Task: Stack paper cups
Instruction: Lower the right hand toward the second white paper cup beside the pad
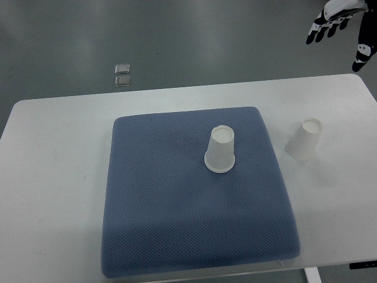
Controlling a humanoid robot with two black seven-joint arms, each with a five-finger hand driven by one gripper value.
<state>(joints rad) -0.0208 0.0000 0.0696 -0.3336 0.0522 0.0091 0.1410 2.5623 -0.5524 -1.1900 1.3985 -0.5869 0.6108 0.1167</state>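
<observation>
Paper cups are sitting upside down and well apart: one [220, 151] is standing on the blue mesh pad [177, 224], the other [304, 139] is resting on the bare white table [53, 177] just off the pad's right edge. Both are standing near upright, wide mouths down, narrow bases facing up. The right hand [333, 19] is hanging in the picture's top right corner, beyond the far table edge, its fingers [321, 28] spread loosely and gripping nothing. The off-pad cup is lying nearer to it, down and slightly left of the fingers, so I judge that cup the likelier first pick. The left hand is not showing. Beyond the table, a grey floor is carrying two small clear squares [122, 75].
</observation>
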